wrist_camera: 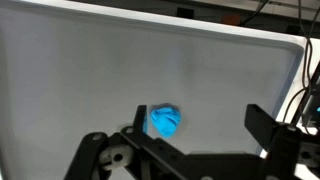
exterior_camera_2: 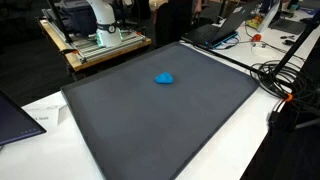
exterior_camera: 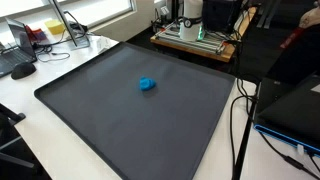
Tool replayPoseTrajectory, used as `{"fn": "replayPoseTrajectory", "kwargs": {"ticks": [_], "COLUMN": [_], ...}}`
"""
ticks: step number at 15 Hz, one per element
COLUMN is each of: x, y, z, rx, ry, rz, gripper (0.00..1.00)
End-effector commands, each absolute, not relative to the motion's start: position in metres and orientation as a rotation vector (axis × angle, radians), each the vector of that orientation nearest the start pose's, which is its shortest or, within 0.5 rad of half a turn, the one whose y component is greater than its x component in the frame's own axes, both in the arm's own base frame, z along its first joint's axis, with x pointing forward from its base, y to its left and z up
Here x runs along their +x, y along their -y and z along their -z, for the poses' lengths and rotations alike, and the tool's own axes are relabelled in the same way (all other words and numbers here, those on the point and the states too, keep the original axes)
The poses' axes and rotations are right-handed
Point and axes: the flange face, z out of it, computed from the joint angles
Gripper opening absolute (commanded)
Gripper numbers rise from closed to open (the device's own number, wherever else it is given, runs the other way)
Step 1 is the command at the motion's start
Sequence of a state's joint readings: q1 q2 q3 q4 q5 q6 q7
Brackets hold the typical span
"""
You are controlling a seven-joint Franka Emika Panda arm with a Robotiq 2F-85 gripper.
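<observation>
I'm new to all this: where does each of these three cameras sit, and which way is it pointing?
In an exterior view: raised off a corner of the dark mat, looking down across it at the blue object; only the robot base shows, at the far edge.
In an exterior view: raised, looking down across the mat; the base stands top left.
Wrist view: on the arm, looking down at the blue object; the open gripper fills the bottom.
Shared: all three show the blue object on the mat.
</observation>
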State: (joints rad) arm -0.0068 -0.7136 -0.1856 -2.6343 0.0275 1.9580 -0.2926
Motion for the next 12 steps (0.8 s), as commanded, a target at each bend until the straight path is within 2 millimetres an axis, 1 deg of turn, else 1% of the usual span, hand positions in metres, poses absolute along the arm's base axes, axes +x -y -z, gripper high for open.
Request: {"fn": "replayPoseTrajectory", "kwargs": {"ticks": [1,11,12], "x": [0.3320,0.3320,0.3324], "y": [0.0637,0.0637,0.0560], "z": [-0.4651,-0.4651,-0.4683], "rx": [-2.997,-2.997,-3.000], "ry": [0.200,0.200,0.250], "rz": [0.088,0.088,0.106], "gripper": [1.00,1.00,1.00]}}
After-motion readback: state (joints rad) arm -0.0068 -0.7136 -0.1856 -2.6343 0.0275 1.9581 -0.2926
